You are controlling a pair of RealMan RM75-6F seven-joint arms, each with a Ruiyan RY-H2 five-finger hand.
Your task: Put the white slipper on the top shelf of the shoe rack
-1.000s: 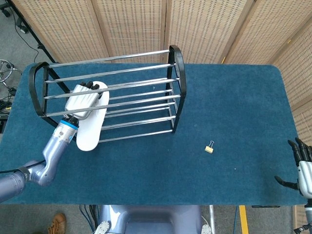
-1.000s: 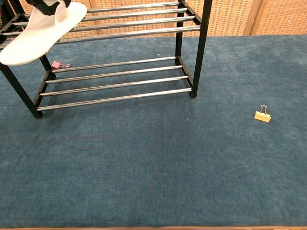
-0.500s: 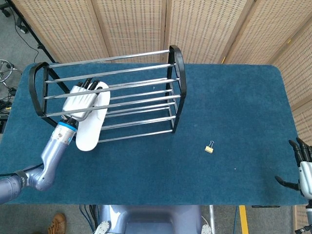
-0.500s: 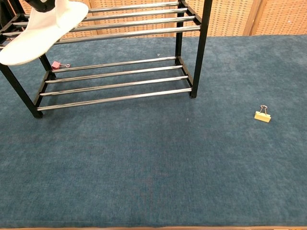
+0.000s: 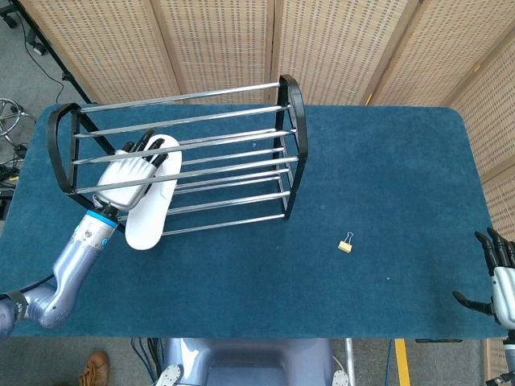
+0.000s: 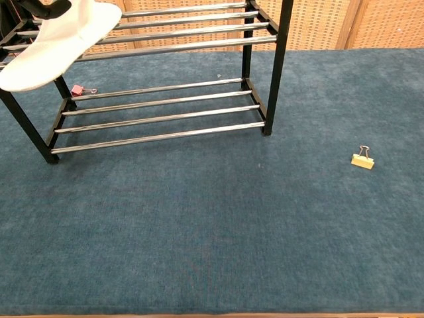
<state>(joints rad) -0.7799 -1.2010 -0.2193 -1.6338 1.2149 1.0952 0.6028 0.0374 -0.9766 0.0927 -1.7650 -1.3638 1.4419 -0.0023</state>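
Observation:
The white slipper (image 5: 150,205) lies tilted across the front bars of the shoe rack's (image 5: 291,112) top shelf, near its left end. Its heel end overhangs the front rail. In the chest view the slipper (image 6: 59,43) slopes down to the left past the rack (image 6: 277,66). My left hand (image 5: 129,173) lies over the slipper's upper part with its fingers spread out straight, gripping nothing. Only a dark fingertip of that hand shows at the top edge of the chest view. My right hand (image 5: 499,281) hangs off the table's right front corner, fingers apart and empty.
A yellow binder clip (image 5: 345,244) lies on the blue carpeted table (image 5: 386,177) right of the rack, also in the chest view (image 6: 362,159). A small pink clip (image 6: 78,89) sits on the table behind the rack's lower shelf. Wicker screens stand behind.
My left hand's fingers have uncurled from the slipper's toe and spread, and the hand has drawn back to the left. The slipper has stayed on the top bars. The right hand is still.

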